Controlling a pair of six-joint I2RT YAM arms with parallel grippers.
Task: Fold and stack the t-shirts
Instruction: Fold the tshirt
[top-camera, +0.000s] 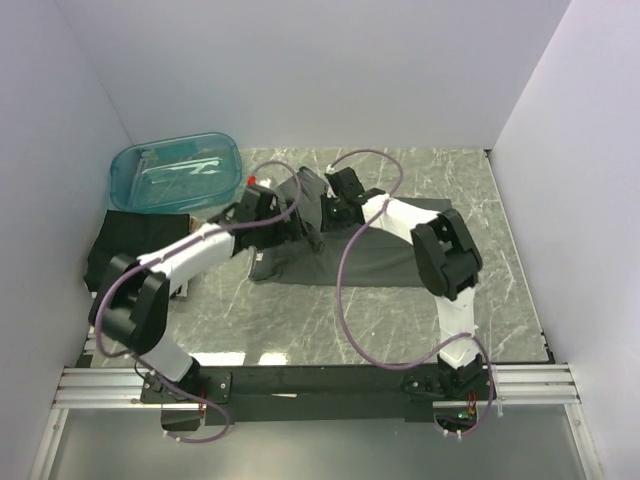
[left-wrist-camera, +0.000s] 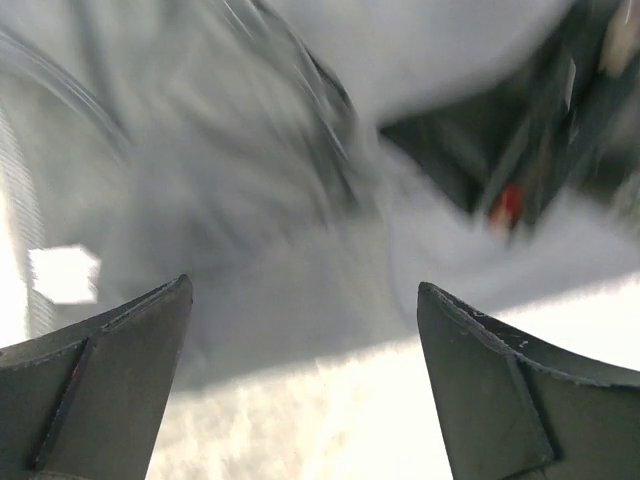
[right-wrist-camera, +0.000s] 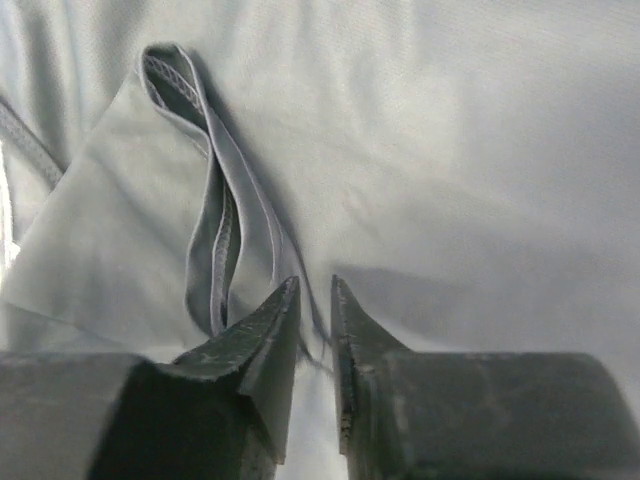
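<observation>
I read this as the start of a fold on the dark charcoal-grey short-sleeved t-shirt (top-camera: 370, 262), which lies spread on the grey marble-patterned table (top-camera: 300, 320), about the middle and a little to the right. A flat pile of dark folded shirts (top-camera: 125, 245) sits at the left edge, near side of the translucent teal plastic tub (top-camera: 175, 172) in the far left corner.

My right gripper (right-wrist-camera: 315, 285) is down on the shirt's far left part. Its jaws are drawn almost together, and a doubled hem strip (right-wrist-camera: 215, 250) runs into the narrow gap, but I judge it has no cloth pinched. My left gripper (left-wrist-camera: 305, 285) is just left of it with the jaws wide apart and nothing between them. Its view is blurred, so I cannot tell what lies beneath.

Next, I think each gripper needs its own hold on that edge. Then both should lift together and carry it across evenly, so the thin fabric does not bunch.
</observation>
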